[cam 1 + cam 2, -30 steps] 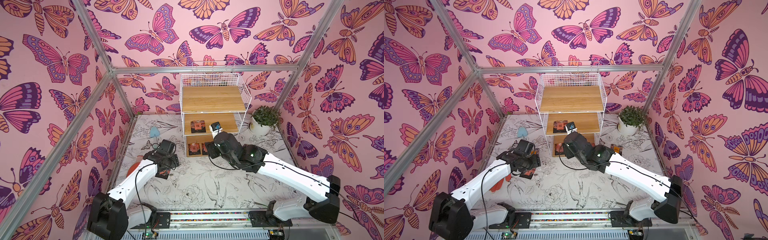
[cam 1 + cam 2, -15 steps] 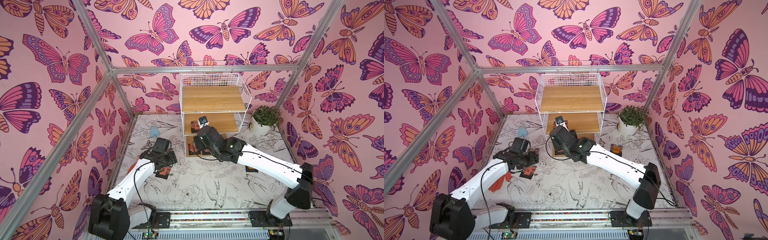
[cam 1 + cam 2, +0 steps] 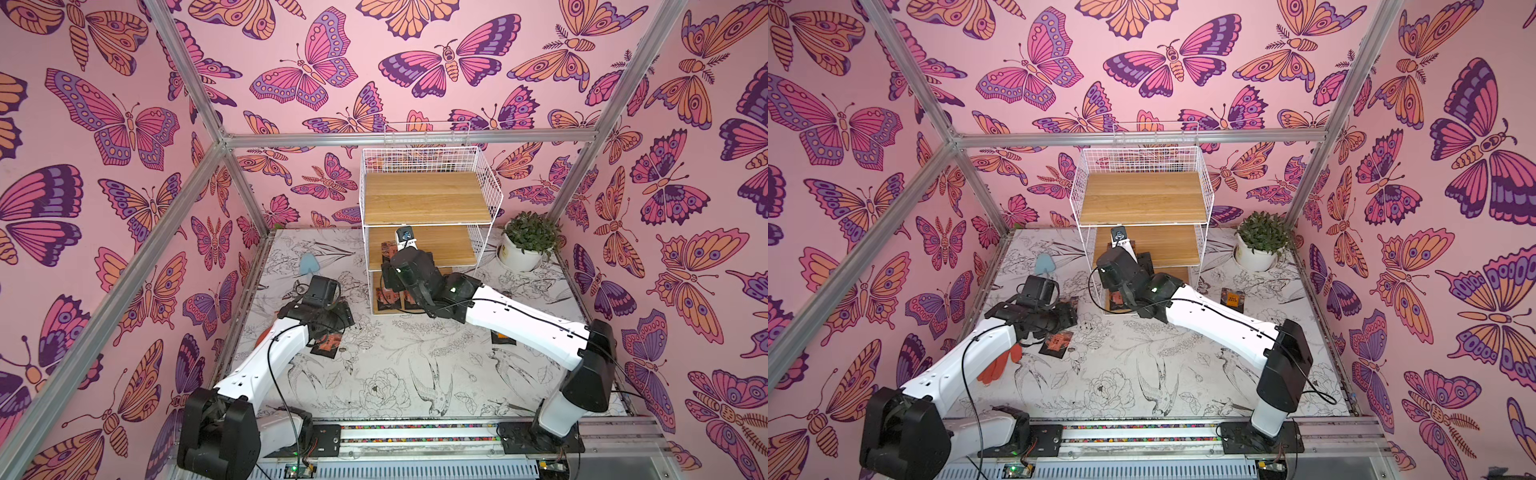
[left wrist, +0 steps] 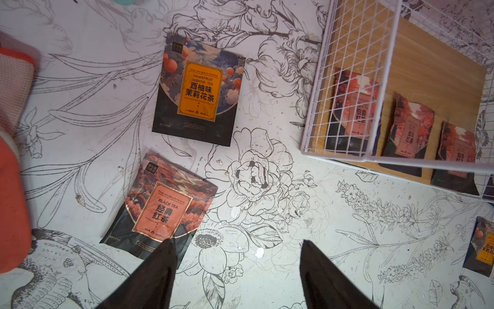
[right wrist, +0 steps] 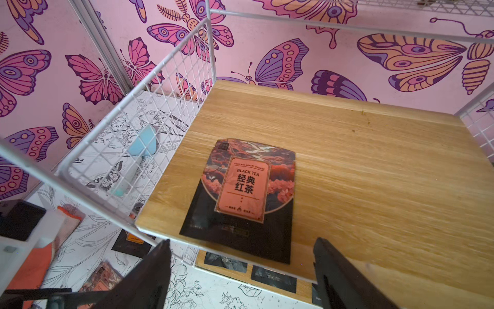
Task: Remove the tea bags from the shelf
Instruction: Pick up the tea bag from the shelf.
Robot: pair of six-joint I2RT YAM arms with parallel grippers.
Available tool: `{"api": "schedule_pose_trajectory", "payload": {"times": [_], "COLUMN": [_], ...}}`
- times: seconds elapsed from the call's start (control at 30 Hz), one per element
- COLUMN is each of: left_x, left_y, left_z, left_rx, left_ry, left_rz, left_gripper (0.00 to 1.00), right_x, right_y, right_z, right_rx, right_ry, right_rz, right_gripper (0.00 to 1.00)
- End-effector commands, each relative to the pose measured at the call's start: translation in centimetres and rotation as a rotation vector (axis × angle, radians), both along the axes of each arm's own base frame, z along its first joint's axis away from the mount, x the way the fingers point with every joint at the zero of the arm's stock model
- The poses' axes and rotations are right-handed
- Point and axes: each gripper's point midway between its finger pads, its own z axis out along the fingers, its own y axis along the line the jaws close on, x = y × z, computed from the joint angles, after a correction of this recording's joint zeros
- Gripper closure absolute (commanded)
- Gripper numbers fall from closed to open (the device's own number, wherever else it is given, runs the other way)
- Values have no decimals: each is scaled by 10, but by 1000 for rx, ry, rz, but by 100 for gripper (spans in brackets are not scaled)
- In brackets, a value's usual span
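While right gripper (image 5: 242, 242) gapes empty, tea bag (image 5: 243, 192) lies front-to-back on shelf (image 5: 374, 166), black end nearest gripper.

Pink walls (image 3: 124, 62), large butterfly print in purple, orange, magenta. Aluminium frame bars (image 3: 291, 140) along corners and back edge. Bench (image 3: 395, 374) covered in white sheet with black line-drawn flowers, birds. Green plant (image 3: 530, 232) in white pot (image 3: 515, 259) at back corner. Even bright light, soft shadows.
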Motion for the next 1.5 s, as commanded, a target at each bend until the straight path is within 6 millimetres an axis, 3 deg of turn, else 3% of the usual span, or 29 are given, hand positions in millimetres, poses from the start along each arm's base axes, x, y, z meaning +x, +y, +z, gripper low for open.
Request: {"api": "schedule_pose_trajectory", "payload": {"times": [0.0,0.4,0.8,1.17,1.47], "left_x": [-2,-3,-4,-8,-9], "left_y": [0,0,1,4,5], "left_z": [-3,-8,-11,-13,-15], "left_rx": [-10,-10,-5,1,5], "left_ry": [6,14,19,19,22], "left_rz": [-5,-3,0,7,9], "left_gripper": [24,23,23,24,24], "right_x": [8,21,26,24,16], "right_y": [6,10,5,-9,-16], "right_z": [8,5,-28,-70,-92], "right_rx": [24,18,-59,-154,-190], "right_ry": [-30,-42,16,95,143], "right_rz": [-4,-20,-37,-74,-69], "right_gripper": [12,5,2,12,31]}}
